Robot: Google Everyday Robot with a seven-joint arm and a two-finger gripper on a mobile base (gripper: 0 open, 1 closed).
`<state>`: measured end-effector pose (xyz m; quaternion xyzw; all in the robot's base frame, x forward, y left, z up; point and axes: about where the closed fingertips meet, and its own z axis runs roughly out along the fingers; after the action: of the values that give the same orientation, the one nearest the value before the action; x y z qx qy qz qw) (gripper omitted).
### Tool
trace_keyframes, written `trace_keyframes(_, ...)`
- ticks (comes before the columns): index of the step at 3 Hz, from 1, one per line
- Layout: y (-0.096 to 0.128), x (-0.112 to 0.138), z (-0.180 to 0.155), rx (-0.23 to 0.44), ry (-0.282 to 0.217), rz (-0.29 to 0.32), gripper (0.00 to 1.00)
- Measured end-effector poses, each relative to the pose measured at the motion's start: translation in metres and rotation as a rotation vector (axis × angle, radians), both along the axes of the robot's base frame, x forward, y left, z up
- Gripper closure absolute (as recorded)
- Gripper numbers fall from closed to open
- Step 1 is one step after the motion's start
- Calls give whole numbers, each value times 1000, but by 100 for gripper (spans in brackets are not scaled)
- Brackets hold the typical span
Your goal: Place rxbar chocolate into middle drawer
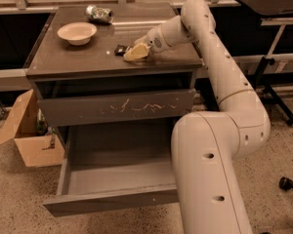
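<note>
The rxbar chocolate [119, 48], a small flat black bar, lies on the cabinet top [78, 57] near the middle. My gripper [135, 53] is low over the top, right next to the bar's right end and partly covering it. The middle drawer [107, 201] is pulled out below, its smooth grey inside bare. Above it, the drawer front with pale scratch marks [117, 106] is closed.
A pale bowl [76, 32] stands at the top's back left, and a crushed silver can [98, 13] lies behind it. An open cardboard box [29, 135] sits on the floor left of the cabinet. My arm's lower body [210, 174] stands just right of the open drawer.
</note>
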<state>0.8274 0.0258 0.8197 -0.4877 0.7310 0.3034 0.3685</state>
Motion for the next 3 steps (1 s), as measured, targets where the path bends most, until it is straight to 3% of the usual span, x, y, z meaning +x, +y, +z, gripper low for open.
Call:
trace_keyframes(1,0,1,4,0,0,0,87)
trace_keyframes(2,-11,-6,72,57,-135,-11,100)
trace_keyframes(3,-11,-29,137,120,-248,-31,100)
